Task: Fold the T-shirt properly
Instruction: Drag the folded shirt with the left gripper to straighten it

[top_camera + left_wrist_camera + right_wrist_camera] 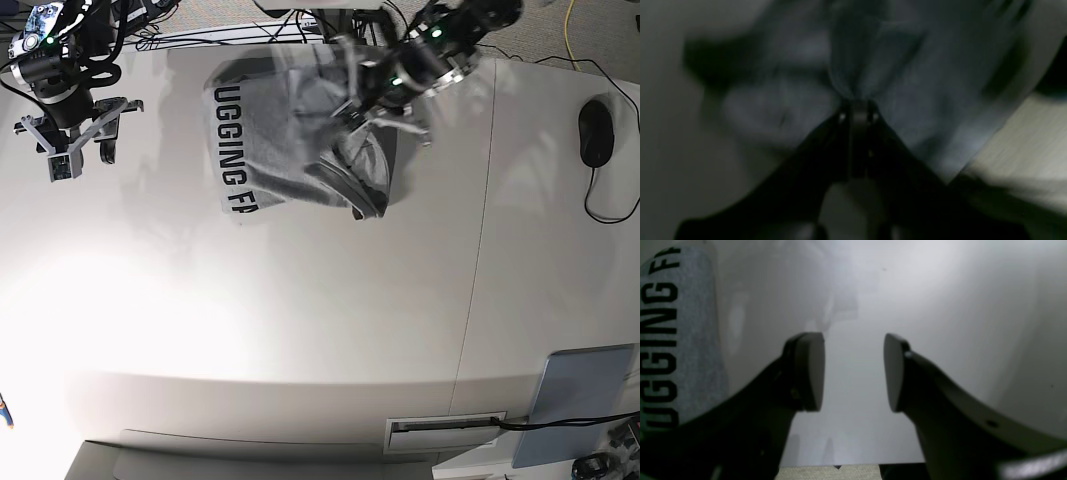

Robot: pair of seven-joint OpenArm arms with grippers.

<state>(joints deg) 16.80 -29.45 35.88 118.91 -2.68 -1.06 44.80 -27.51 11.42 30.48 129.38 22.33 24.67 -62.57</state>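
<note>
Lettering "UGGING F" (229, 150) across grey T-shirt (270, 130)

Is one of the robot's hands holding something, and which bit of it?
The left hand pinches a bunched fold of the grey cotton T-shirt; which part is too blurred to tell. The right hand is open, empty.

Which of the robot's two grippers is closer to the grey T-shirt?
The left gripper: it is shut on a bunch of the T-shirt. The right gripper hangs open over bare table, off to the shirt's side.
</note>
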